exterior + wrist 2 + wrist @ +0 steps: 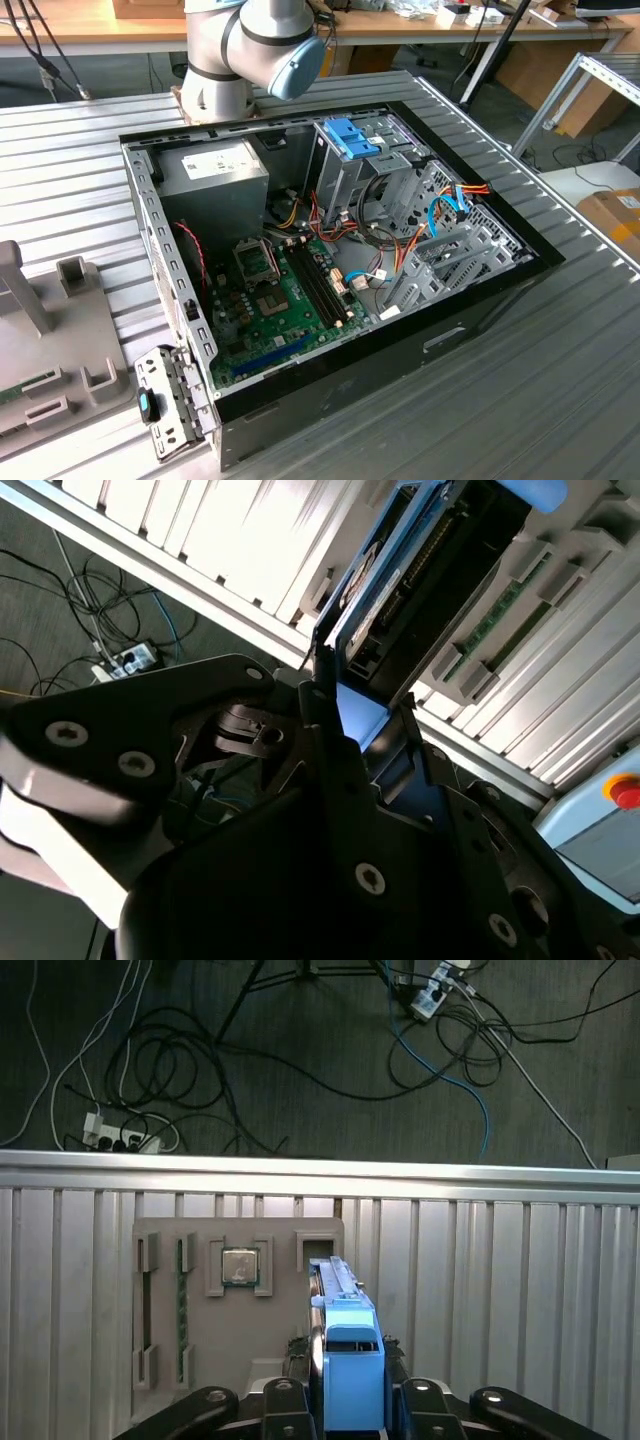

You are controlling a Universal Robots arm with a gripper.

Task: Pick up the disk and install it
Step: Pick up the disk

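The disk [349,1365] is a grey metal drive with a bright blue bracket, standing on its edge between my fingers in both wrist views. My gripper [352,1380] is shut on the disk, with one dark finger on each side of the blue bracket. In the second wrist view the disk [395,575] reaches away from the gripper [358,720], its label side and dark underside both showing. It hangs over the grey holder plate [200,1350] on the ribbed table. The open computer case [400,330] lies in the middle of the exterior view, with a drive cage [350,160] at its far side.
The holder plate carries a square processor chip [238,1266] and memory sticks [182,1305] in slots. Beyond the table's edge [320,1165], cables and power strips lie on the floor. In the case are a power supply [213,170], a green motherboard [290,300] and blue cables [445,205].
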